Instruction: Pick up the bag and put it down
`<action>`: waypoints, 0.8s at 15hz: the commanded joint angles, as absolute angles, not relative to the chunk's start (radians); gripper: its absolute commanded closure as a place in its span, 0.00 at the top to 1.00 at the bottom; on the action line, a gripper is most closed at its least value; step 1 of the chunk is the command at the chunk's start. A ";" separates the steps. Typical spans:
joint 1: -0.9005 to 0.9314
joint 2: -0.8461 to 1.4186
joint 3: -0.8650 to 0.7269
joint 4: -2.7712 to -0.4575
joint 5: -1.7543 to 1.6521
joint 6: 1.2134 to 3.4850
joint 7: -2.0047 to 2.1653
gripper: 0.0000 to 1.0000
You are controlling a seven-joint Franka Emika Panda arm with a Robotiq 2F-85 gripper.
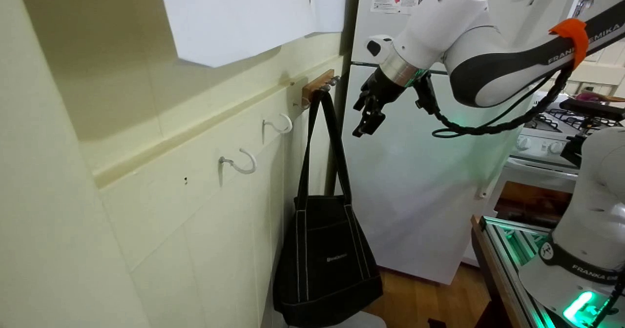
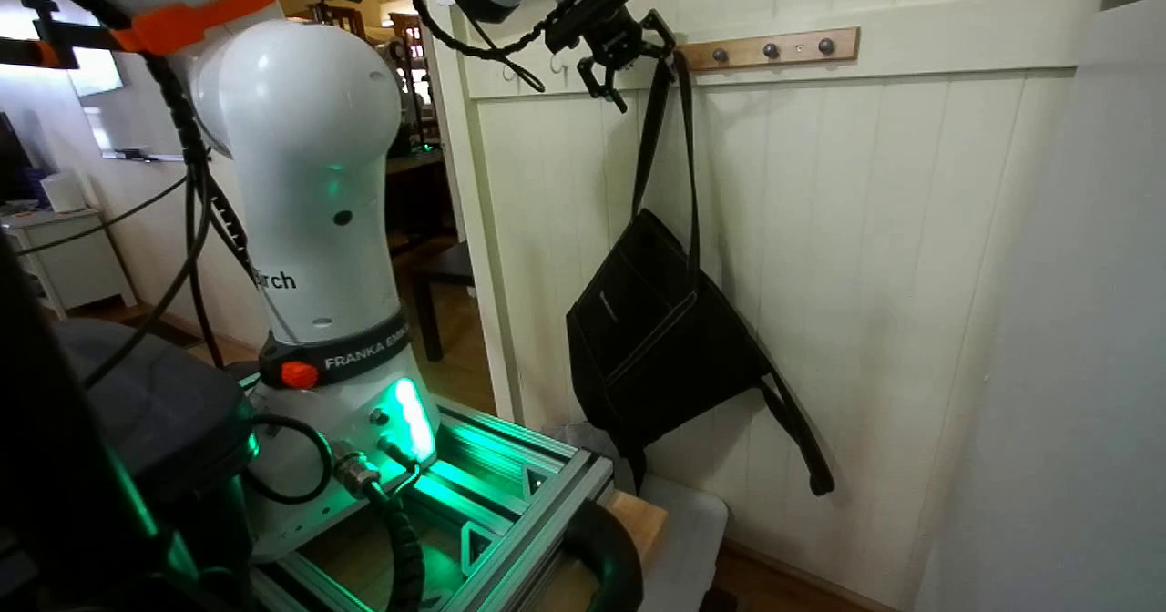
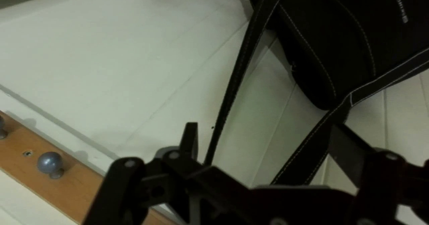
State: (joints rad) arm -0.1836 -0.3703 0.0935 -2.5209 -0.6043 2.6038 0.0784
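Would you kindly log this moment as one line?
bag: hanging from wooden peg rack | gripper: open, apart from bag | grasp: none

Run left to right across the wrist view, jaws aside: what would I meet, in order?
Knob cut by the left edge → small screw or hole → whole round knob → narrower-looking strap → pale lettering on the bag. Left out because their spans overlap these: wooden rail, other strap.

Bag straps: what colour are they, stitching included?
Straps: black, with whitish stitching; clearest in the wrist view.
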 commanded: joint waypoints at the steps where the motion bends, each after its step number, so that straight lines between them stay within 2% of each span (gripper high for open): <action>1: -0.174 -0.367 0.082 -2.518 -0.619 2.599 0.088 1.00; 5: -0.176 -0.364 0.087 -2.514 -0.625 2.599 0.096 1.00; 12: -0.246 -0.321 0.076 -2.525 -0.755 2.748 0.232 1.00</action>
